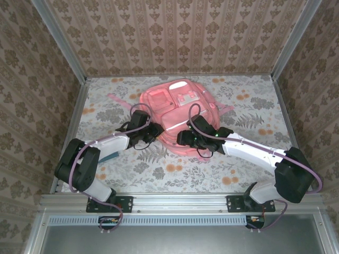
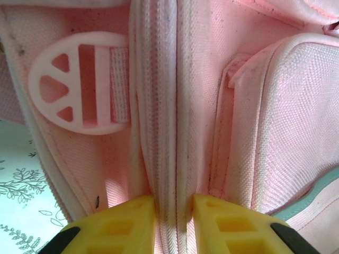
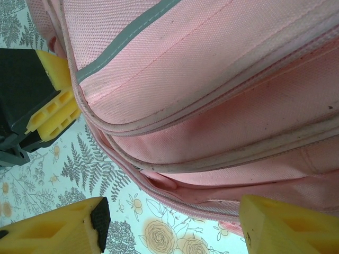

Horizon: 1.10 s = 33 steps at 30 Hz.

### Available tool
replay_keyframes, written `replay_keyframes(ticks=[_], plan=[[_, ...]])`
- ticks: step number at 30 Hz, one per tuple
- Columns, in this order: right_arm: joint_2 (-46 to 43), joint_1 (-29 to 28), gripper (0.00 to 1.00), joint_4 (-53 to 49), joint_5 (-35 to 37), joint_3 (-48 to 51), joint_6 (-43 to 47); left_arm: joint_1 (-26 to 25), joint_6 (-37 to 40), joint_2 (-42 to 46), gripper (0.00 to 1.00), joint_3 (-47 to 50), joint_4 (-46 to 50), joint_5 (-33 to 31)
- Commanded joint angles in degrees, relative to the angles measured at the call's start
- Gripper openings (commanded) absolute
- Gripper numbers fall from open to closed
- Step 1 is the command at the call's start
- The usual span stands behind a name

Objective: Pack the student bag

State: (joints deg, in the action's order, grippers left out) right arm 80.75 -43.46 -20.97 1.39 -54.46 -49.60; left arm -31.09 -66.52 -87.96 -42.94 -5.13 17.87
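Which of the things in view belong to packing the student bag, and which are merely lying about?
Part of the job: student bag; left gripper, fingers either side of the bag's zip seam; right gripper, open at the bag's near edge.
Just there: floral table cover; patterned walls.

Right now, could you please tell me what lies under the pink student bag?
The student bag rests on the floral table, which shows around its edges. Anything directly beneath is covered by fabric.
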Motion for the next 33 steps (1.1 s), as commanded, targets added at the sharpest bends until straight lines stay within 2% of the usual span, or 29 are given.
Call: replay_keyframes(ticks=[1,4,8,13,18,23,25,33], plan=[[0.9,-0.9,0.67,-0.5,2.8,-2.2,1.1,0.1,-1.6,-0.2,0.25,1.0,-3.5,1.0],[2.1,-2.2,0.66,-1.6,4.3,-3.6,3.0,0.1,-1.9,0.0,0.21,1.1,-5.5,1.9],[4.2,-5.0,0.62,-4.3,7.8,-6.4,7.3,0.1,-0.9,1.8,0.09,0.3,-5.8,2.2],[7.9,-8.4,0.55,-9.0,12.6,-10.9,13.4,0.1,1.1,4.7,0.03,-1.5,-3.8,3.0],[12.2,-10.6,0.5,-13.6,15.5,-15.5,15.2,0.1,1.8,6.7,0.02,-2.8,-2.5,4.2],[14.7,-10.7,0.45,-14.8,18.0,-16.8,12.1,0.1,2.6,7.8,0.01,-4.0,-1.0,4.4],[15.0,-10.7,0.41,-14.3,18.1,-16.8,11.3,0.1,2.8,7.7,0.01,-4.0,-0.8,4.5],[18.1,-10.6,0.36,-13.4,17.6,-17.5,11.0,0.1,2.7,7.3,0.0,-4.2,-0.9,5.0]])
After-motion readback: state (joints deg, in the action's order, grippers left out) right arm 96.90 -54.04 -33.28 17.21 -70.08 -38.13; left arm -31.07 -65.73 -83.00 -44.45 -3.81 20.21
